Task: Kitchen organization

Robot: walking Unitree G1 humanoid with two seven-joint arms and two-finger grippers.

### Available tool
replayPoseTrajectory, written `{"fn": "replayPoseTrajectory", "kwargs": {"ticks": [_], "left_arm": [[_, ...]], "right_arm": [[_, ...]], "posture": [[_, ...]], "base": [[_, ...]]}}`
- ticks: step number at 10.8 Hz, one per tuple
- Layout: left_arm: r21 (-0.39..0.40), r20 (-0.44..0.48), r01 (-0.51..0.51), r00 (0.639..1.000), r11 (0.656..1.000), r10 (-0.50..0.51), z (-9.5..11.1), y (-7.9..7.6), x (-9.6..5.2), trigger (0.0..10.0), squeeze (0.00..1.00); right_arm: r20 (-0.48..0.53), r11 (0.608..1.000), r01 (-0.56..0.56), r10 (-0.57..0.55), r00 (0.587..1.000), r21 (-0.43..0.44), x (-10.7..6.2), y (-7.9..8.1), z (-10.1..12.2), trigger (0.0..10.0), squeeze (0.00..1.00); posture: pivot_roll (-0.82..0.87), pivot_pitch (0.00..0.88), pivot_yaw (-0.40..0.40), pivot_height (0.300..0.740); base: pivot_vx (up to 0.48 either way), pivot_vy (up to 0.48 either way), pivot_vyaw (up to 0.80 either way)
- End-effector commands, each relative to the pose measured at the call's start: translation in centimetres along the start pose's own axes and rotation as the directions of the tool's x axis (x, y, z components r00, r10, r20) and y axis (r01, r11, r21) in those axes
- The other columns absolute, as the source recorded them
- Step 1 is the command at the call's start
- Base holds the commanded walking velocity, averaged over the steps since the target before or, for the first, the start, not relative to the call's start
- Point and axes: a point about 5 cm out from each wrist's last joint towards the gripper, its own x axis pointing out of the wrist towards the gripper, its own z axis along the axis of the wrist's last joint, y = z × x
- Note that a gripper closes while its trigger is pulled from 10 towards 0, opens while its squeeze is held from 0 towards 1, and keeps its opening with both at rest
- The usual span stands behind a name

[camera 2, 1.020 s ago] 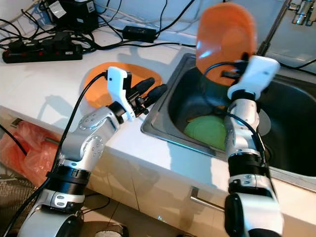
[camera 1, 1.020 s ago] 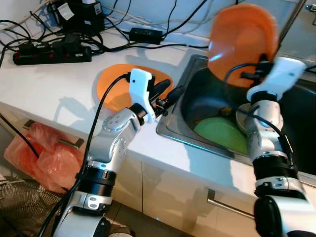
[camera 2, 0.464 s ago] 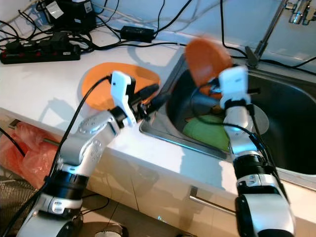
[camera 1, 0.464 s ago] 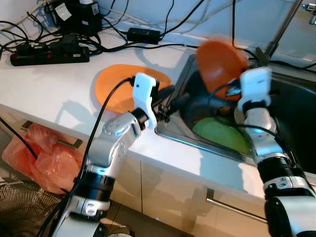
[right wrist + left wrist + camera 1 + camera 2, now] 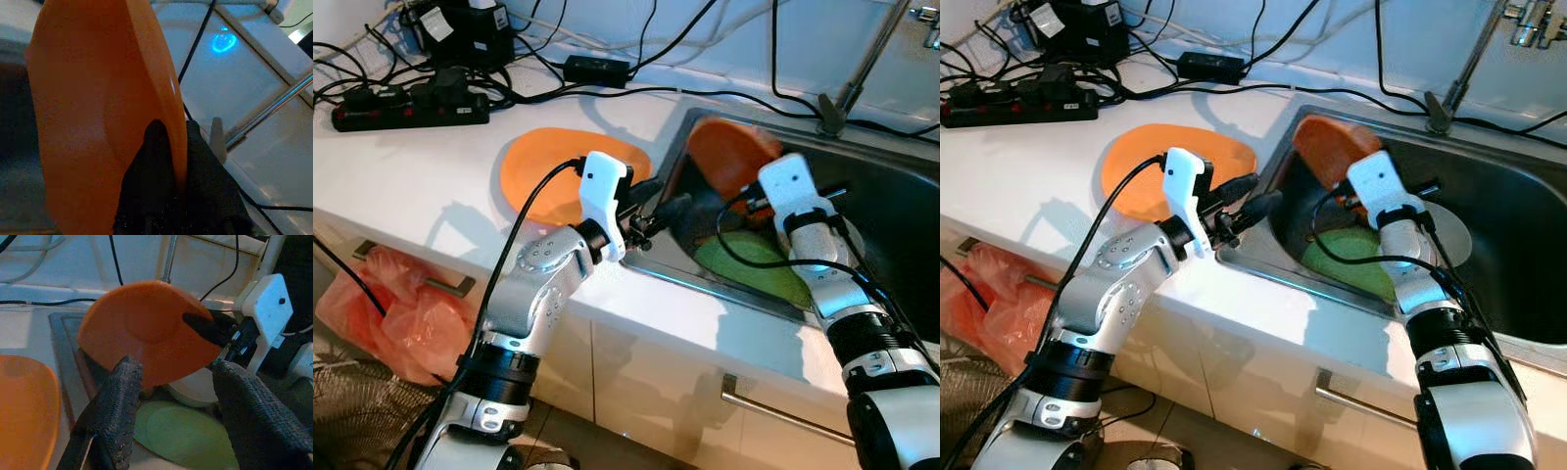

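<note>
My right gripper point(image 5: 168, 161) is shut on the rim of an orange plate point(image 5: 729, 155), holding it tilted over the left part of the steel sink point(image 5: 901, 186). The same orange plate point(image 5: 146, 338) faces my left wrist camera. My left gripper point(image 5: 661, 204) stands open at the sink's left edge, just short of that plate, with nothing between its fingers point(image 5: 120, 406). A second orange plate point(image 5: 553, 176) lies flat on the white counter point(image 5: 401, 166) behind the left arm. In the sink lie a green plate point(image 5: 759, 264) and a whitish dish point(image 5: 1449, 235).
A power strip point(image 5: 411, 103), adapters and black cables point(image 5: 607, 69) crowd the back of the counter. The tap's stem point(image 5: 862, 64) rises behind the sink. An orange plastic bag point(image 5: 386, 304) hangs by the cabinet front below, near a drawer handle point(image 5: 783, 406).
My right arm has brought the orange plate down from high above the sink and leftward into the basin's left part. My left gripper has edged toward the sink rim.
</note>
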Motion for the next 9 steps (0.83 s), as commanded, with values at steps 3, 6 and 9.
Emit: {"fn": "replayPoseTrajectory", "kwargs": {"ticks": [3,6,9], "left_arm": [[0.013,-0.015,0.031,0.999,0.999,-0.03,-0.1,-0.5,0.0,10.0,0.0],[0.015,-0.025,0.034,0.999,0.999,-0.034,-0.2,-0.6,-0.1,10.0,0.0],[0.017,-0.038,0.045,0.998,0.999,-0.044,-0.4,-0.7,-0.2,10.0,0.0]], "right_arm": [[-0.031,0.994,-0.081,0.079,0.996,-0.067,0.1,0.7,-0.4,10.0,0.0],[-0.05,0.984,-0.134,0.128,0.99,-0.116,0.0,1.2,-0.7,10.0,0.0],[-0.067,0.97,-0.208,0.201,0.977,-0.123,-0.4,2.4,-1.0,10.0,0.0]], "posture": [[0.24,0.058,-0.035,0.74],[0.24,0.062,-0.035,0.74],[0.24,0.069,-0.033,0.74]], "base": [[0.0,0.0,0.0],[0.0,0.0,0.0],[0.0,0.0,0.0]]}}
